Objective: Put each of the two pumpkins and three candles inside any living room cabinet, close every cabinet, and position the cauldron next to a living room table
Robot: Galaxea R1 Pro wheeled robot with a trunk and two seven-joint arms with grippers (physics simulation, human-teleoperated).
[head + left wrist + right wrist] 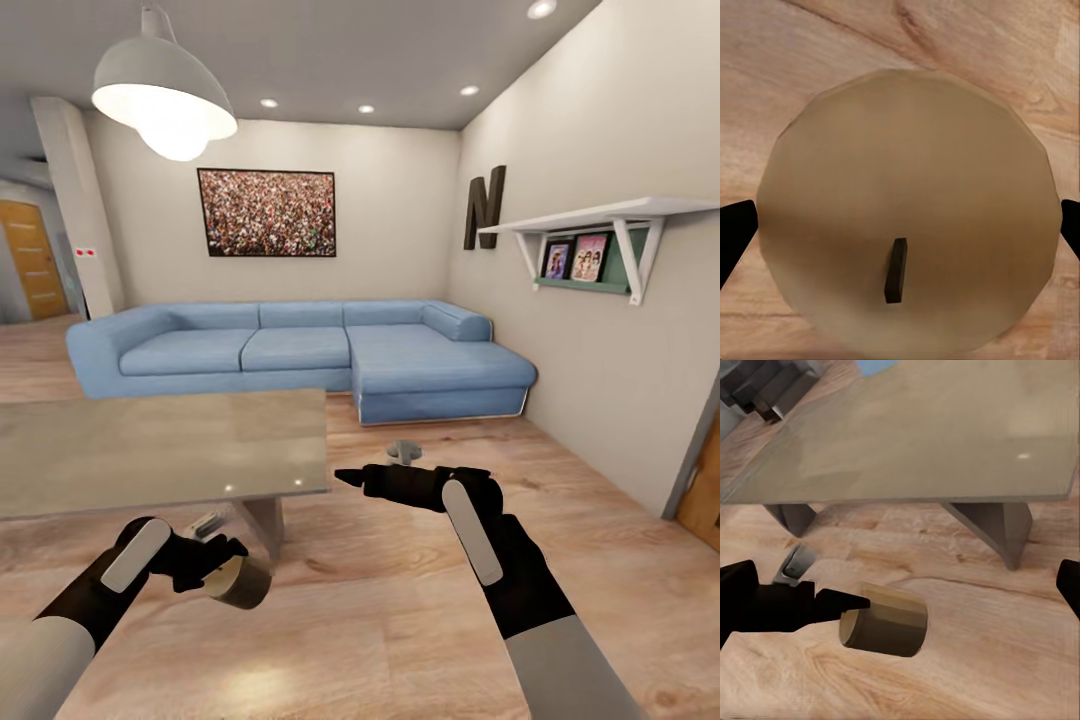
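A candle [240, 583], a short tan-cream cylinder, hangs tilted just above the wooden floor near the front corner of the table [150, 440]. My left gripper [225, 560] is shut on it. In the left wrist view the candle's round top [907, 172] with its dark wick spans the gap between my two black fingertips [735, 232]. The right wrist view looks at the candle [889, 621] from the side, with a left finger touching its end. My right gripper [350, 478] is held out over the floor to the right of the table, open and holding nothing. The table's glossy grey top [915, 427] stands on dark legs.
A blue corner sofa [300, 350] runs along the far wall behind the table. A small grey part of my right arm shows above the gripper, and another grey piece [795, 562] is part of my left arm, by the gripper. A white wall shelf [600, 225] hangs on the right.
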